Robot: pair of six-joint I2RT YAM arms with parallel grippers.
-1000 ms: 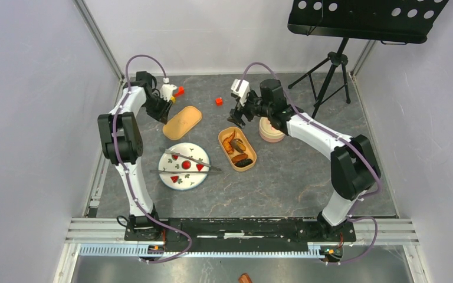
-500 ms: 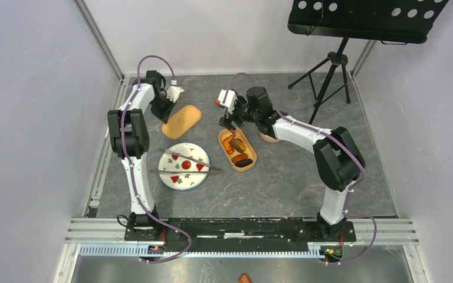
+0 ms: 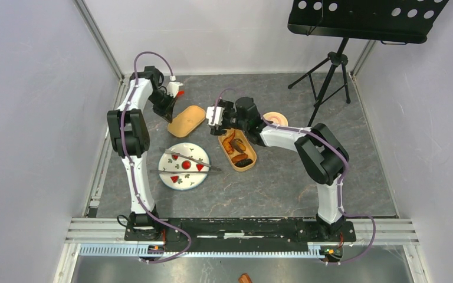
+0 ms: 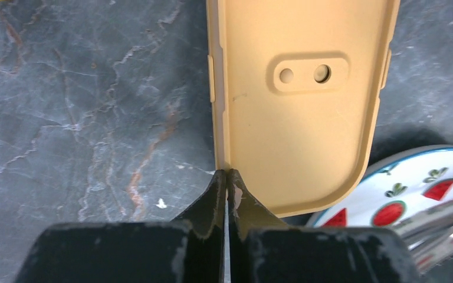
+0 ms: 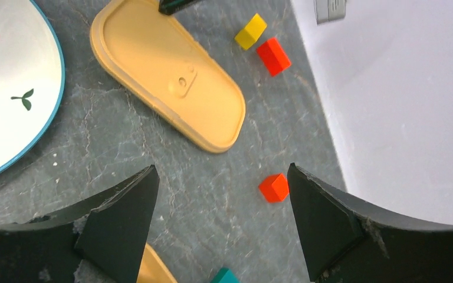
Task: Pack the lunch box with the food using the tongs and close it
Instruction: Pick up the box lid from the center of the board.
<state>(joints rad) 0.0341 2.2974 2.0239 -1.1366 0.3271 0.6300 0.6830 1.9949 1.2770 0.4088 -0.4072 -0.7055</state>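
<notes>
The tan lunch box lid (image 4: 298, 106) lies upside down on the grey table, and my left gripper (image 4: 227, 174) is shut on its near rim, one finger on each side of the edge. The open lunch box (image 3: 238, 150) holds orange-brown fried pieces (image 3: 234, 141) and a dark piece (image 3: 243, 158). The tongs (image 3: 191, 158) rest on the white plate (image 3: 169, 177). My right gripper (image 5: 222, 168) hangs open and empty over the table between lid (image 5: 165, 82) and box, near a red cube (image 5: 274, 187).
More cubes lie behind the lid: yellow (image 5: 251, 30), red (image 5: 273, 56), and a teal one (image 5: 224, 276) by the box. A pale round object (image 3: 274, 119) sits behind the right arm. A black tripod (image 3: 330, 76) stands at the back right.
My left gripper has closed on the lid's rim. The right arm has swung left from the pale round object to the gap between lid and box, staying open.
</notes>
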